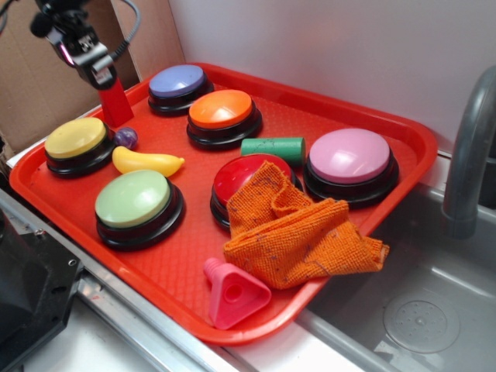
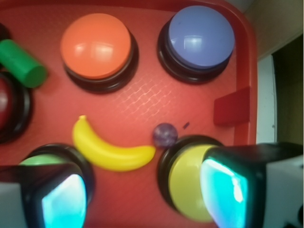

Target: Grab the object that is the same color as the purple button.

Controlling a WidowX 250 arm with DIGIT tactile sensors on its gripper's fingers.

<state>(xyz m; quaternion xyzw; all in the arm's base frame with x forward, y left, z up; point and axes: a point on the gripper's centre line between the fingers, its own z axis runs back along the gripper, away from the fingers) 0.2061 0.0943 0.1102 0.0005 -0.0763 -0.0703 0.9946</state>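
Observation:
The tiny dark-purple lump (image 1: 126, 138) lies on the red tray (image 1: 178, 267), between the yellow button (image 1: 76, 139) and the tip of the yellow banana (image 1: 147, 162). In the wrist view the lump (image 2: 165, 134) touches the yellow button's (image 2: 190, 183) black rim. The purple button (image 1: 177, 81) stands at the tray's far corner and also shows in the wrist view (image 2: 202, 37). My gripper (image 1: 97, 70) hovers high over the tray's far left edge, open and empty (image 2: 145, 199). The lump is ahead of the jaws, not between them.
A red upright block (image 1: 116, 105) stands just below the gripper. Orange (image 1: 222, 110), green (image 1: 133, 198), red (image 1: 248, 177) and pink (image 1: 350, 155) buttons, a green cylinder (image 1: 273, 147), an orange cloth (image 1: 302, 232) and a pink funnel-like piece (image 1: 232, 293) fill the tray. A sink (image 1: 434, 310) is to the right.

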